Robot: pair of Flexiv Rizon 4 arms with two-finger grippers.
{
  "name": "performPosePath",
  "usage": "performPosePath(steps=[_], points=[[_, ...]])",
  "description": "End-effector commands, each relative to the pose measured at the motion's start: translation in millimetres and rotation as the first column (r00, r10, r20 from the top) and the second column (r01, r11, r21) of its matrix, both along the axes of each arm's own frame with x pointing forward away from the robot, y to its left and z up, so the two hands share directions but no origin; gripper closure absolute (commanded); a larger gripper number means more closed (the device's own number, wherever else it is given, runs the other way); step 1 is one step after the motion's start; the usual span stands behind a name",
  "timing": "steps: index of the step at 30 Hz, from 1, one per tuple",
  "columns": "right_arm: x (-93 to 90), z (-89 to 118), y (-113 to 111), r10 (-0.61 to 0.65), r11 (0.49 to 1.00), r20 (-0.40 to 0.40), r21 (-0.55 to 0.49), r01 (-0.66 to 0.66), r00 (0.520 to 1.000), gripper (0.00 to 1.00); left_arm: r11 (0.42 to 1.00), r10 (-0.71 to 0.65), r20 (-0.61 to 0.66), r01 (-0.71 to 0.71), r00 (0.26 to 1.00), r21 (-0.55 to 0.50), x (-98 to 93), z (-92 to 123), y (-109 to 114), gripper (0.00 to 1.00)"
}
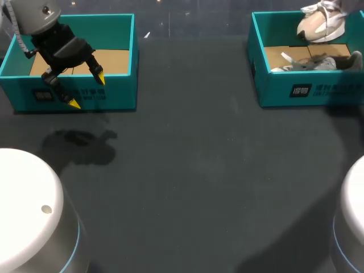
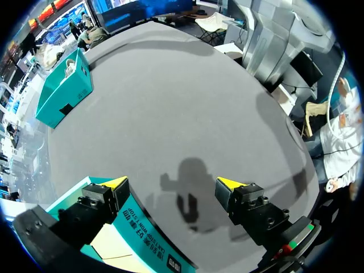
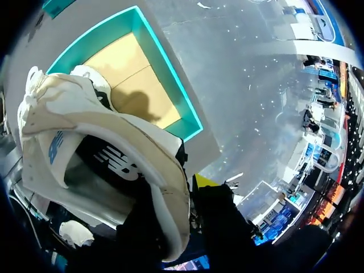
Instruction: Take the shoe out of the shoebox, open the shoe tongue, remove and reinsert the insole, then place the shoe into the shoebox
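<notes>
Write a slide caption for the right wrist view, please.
Right gripper holds a cream shoe above the open teal shoebox.

The left arm [image 1: 37, 14] has a rounded silver-grey wrist housing and a pale coiled cable [image 1: 21, 42]. The left gripper [image 1: 87, 90] is black and blocky, its 2 fingers [image 1: 98, 71] tipped bright yellow. 2 white domed bases [image 1: 25, 193] carry thin blue light rings.

shoebox [image 1: 310, 91]: matt teal cardboard | shoe [image 1: 319, 25]: cream fabric, smooth sole | table [image 1: 199, 170]: matt dark

Robotics lab, grey table [image 1: 199, 187], teal shoeboxes [image 1: 122, 91]
</notes>
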State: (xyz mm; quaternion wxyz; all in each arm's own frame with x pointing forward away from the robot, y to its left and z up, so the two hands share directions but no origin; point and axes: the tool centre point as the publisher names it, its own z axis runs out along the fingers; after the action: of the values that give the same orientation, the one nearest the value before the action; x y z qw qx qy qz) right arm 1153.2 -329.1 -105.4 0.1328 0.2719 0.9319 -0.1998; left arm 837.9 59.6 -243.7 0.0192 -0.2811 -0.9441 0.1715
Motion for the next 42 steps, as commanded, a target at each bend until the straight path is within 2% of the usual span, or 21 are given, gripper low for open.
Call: performPosePath(steps=[1,8,24,26,27,30,42], points=[[5.3,-3.5,-6.7,-0.184,0.982,-0.003,0.047,0.184,0.983,1.00,1.000,-0.001,0.001,0.001,1.000,0.002,0.0,-0.1,0.4,0.00],[-3.5,-15.2,-14.0,-0.350,0.935,0.029,0.075,0.347,0.936,1.00,1.000,-0.001,0.001,0.001,1.000,0.002,0.0,-0.1,0.4,0.00],[-3.5,-15.2,-14.0,-0.350,0.935,0.029,0.075,0.347,0.936,1.00,1.000,-0.001,0.001,0.001,1.000,0.002,0.0,-0.1,0.4,0.00],[-3.2,-21.6,-14.9,-0.366,0.925,0.076,0.133,0.355,0.927,1.00,1.000,-0.001,0.001,0.001,1.000,0.002,0.0,-0.1,0.4,0.00],[-3.3,-27.3,-14.9,-0.384,0.921,0.093,0.108,0.374,0.919,1.00,1.000,-0.001,0.001,0.001,1.000,0.002,0.0,-0.1,0.4,0.00],[-3.2,-40.2,-15.5,-0.412,0.908,0.121,0.135,0.396,0.903,1.00,1.000,-0.001,0.001,0.001,1.000,0.002,0.0,-0.1,0.4,0.00],[0.5,-67.1,-15.6,-0.443,0.892,0.135,0.161,0.421,0.886,1.00,1.000,-0.001,0.001,0.001,1.000,0.002,0.0,-0.1,0.4,0.00]])
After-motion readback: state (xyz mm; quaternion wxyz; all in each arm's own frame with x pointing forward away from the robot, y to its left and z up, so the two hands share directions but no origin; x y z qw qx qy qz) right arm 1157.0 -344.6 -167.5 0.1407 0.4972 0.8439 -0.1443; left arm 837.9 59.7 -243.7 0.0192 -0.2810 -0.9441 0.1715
